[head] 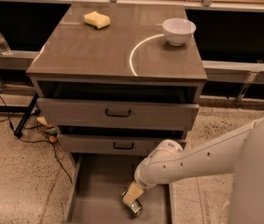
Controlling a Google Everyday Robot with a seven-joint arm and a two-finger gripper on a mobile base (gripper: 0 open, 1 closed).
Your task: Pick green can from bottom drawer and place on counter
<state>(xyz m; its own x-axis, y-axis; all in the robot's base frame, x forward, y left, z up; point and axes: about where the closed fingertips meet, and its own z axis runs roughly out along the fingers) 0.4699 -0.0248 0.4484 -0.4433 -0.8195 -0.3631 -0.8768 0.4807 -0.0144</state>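
The green can lies on its side on the floor of the bottom drawer, which is pulled out, near its front right. My gripper reaches down from the right on the white arm and sits right over the can, touching or nearly touching its upper end. The counter is the glossy grey-brown top of the cabinet, with a curved white reflection.
A white bowl stands at the counter's back right and a yellow sponge at its back left. Two upper drawers with black handles are partly open above the bottom drawer. Cables lie on the floor to the left.
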